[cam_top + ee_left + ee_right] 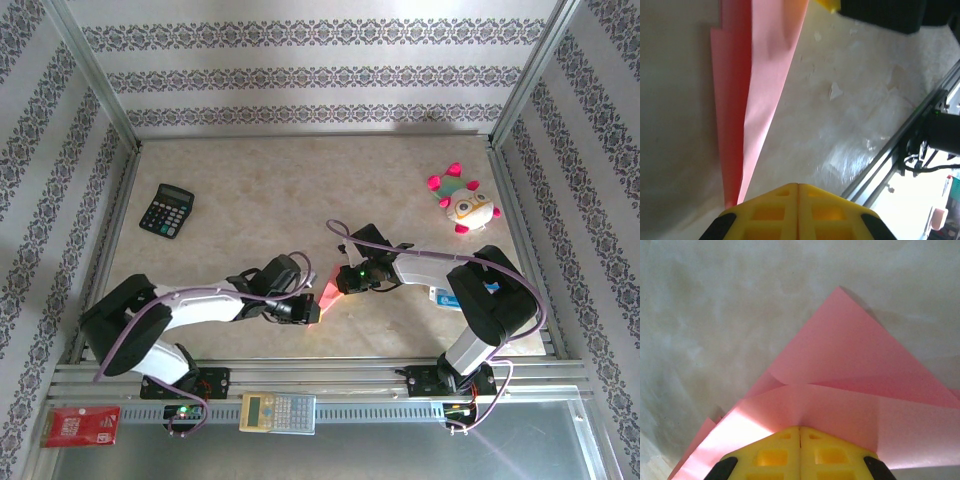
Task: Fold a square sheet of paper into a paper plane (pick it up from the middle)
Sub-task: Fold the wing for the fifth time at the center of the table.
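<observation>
The salmon-pink square sheet of paper point(328, 292) is folded into layers with a pointed corner and sits at the table's middle front, between both grippers. In the right wrist view the paper point(855, 370) spreads ahead of my right gripper point(800, 428). Its yellow jaws are shut on the near edge of a raised flap, and a crease runs into their seam. My right gripper point(347, 279) meets the sheet from the right. My left gripper point(303, 303) is at the sheet's left side. In the left wrist view its jaws point(798, 185) are shut with nothing between them, beside the paper point(762, 95).
A black calculator point(166, 210) lies at the back left and a pink-and-white plush toy point(462, 203) at the back right. On the front rail sit a beige calculator point(277, 411) and a small red card point(82, 426). Metal frame posts edge the table.
</observation>
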